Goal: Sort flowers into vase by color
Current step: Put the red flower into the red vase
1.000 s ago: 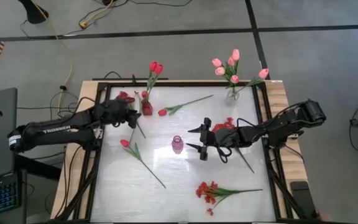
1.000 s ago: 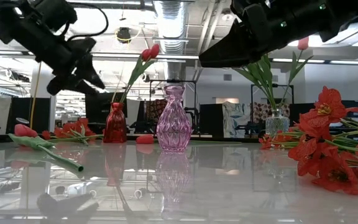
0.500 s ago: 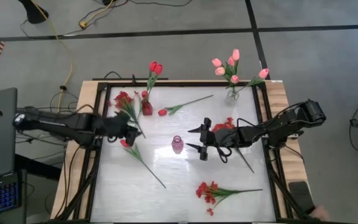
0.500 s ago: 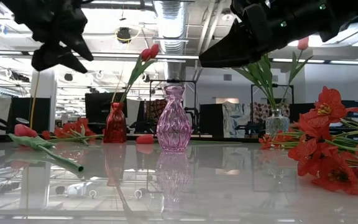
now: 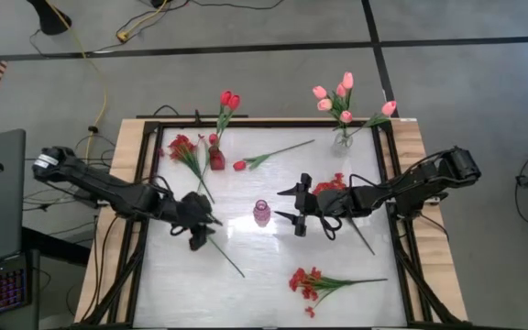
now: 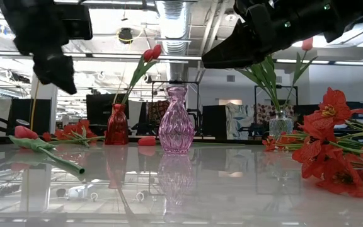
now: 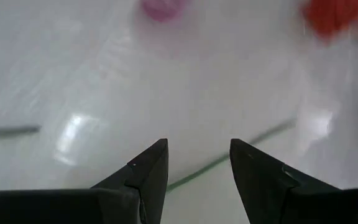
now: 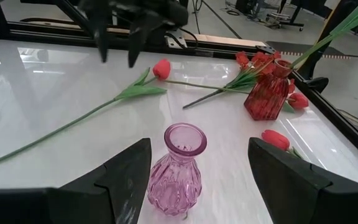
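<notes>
Hovering with fingers parted and empty, the left end effector (image 5: pixel 200 223) has swung down from beside the small red glass vase (image 5: pixel 216 159) to just above the red tulip on a thin green stem (image 8: pixel 161 68), which lies on the glossy white counter (image 5: pixel 273 266) left of the ribbed pink glass vase (image 5: pixel 261 213). That probably sets up its pickup. The right end effector (image 5: pixel 298 205), spread wide and holding nothing, waits just right of the pink vase.
</notes>
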